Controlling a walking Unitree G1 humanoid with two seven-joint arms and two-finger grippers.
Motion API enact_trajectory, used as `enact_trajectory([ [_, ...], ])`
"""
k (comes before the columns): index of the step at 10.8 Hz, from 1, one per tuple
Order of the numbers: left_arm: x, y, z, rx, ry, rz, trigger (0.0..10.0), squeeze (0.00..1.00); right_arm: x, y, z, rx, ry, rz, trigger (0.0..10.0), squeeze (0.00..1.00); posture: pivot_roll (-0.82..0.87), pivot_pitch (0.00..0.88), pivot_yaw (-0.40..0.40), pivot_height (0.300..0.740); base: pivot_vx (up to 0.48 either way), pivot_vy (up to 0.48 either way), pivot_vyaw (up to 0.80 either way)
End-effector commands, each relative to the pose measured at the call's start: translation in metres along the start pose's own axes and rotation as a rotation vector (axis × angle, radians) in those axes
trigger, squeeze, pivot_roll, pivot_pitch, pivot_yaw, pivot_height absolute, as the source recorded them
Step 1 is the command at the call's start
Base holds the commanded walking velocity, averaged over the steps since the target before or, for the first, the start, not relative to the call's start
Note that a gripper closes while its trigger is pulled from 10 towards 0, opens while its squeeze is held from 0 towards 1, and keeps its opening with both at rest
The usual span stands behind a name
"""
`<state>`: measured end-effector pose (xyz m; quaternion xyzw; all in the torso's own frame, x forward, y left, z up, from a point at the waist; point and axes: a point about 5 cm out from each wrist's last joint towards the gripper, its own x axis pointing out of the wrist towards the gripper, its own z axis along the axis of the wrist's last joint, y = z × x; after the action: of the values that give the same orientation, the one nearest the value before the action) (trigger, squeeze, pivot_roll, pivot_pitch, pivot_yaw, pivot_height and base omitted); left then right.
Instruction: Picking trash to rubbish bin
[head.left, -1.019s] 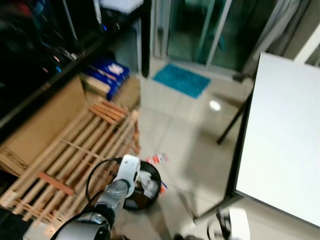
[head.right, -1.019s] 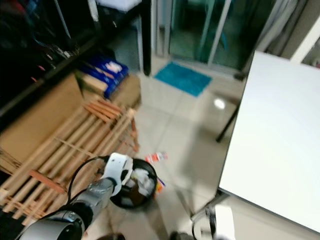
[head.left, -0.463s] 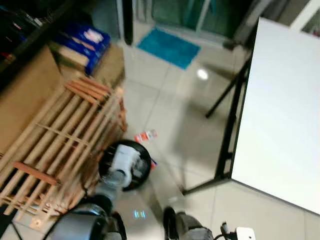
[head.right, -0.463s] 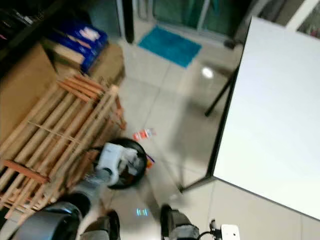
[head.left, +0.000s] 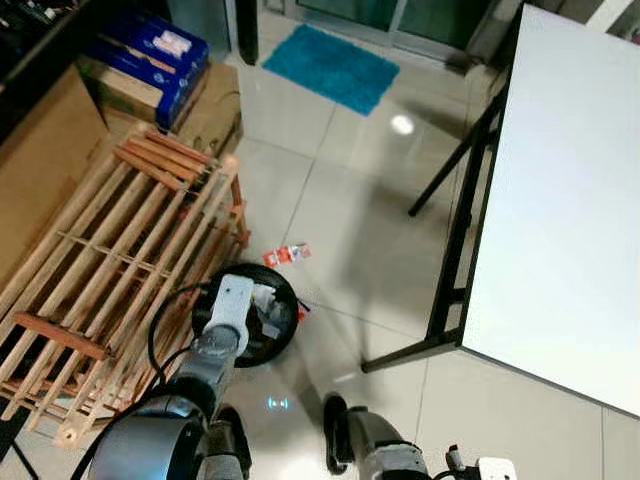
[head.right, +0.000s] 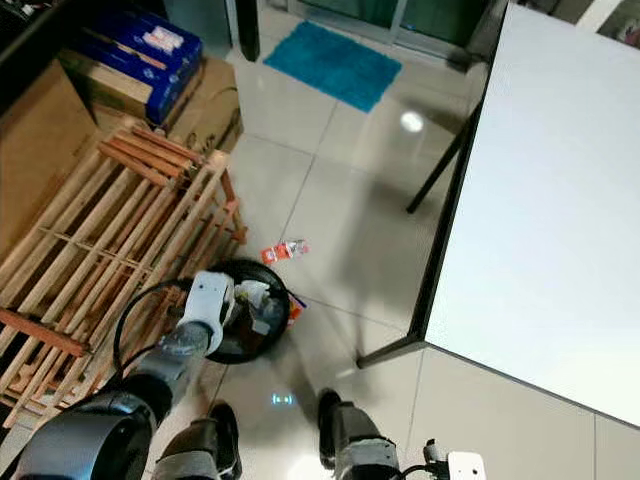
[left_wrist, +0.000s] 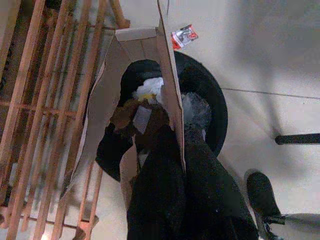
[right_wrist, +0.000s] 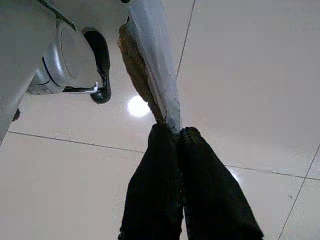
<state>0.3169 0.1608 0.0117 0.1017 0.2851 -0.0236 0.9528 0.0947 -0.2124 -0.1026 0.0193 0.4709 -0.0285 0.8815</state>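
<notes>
My left gripper is clamped on a flattened brown cardboard piece, creased and torn at the edge, held right over the black rubbish bin on the floor beside the wooden slat rack. Bin's got white and yellow scraps inside. Red-white wrapper lies on the tiles just past the bin. My right gripper is pinched on a thin grey-brown strip. Vs 0.5 s ago: view's sharper and shifted w/ the head; left arm remains over the bin.

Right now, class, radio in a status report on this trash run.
Left gripper shut on cardboard piece above black bin. Right gripper shut on flat scrap. Red wrapper on floor.
</notes>
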Motion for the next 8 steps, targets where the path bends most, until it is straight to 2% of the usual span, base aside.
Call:
enact_trajectory([
  [1,-0.0013,-0.0053,-0.0076,-0.016,0.020,-0.004,10.0,1.00,-0.0074,-0.0079,-0.0171,0.004,0.053,-0.023,10.0,0.00,-0.25,0.342,-0.125,0.740,0.000,0.000,0.00],
  [7,-0.0008,-0.0025,-0.0052,-0.003,0.014,0.008,10.0,1.00,-0.0067,-0.0054,-0.0166,0.007,0.052,-0.015,10.0,0.00,-0.24,0.347,-0.124,0.740,0.000,0.000,0.00],
  [8,-0.0011,-0.0021,-0.0067,0.007,0.018,0.011,10.0,0.00,-0.0063,-0.0050,-0.0160,0.007,0.051,-0.015,10.0,0.00,-0.24,0.344,-0.123,0.740,0.000,0.000,0.00],
])
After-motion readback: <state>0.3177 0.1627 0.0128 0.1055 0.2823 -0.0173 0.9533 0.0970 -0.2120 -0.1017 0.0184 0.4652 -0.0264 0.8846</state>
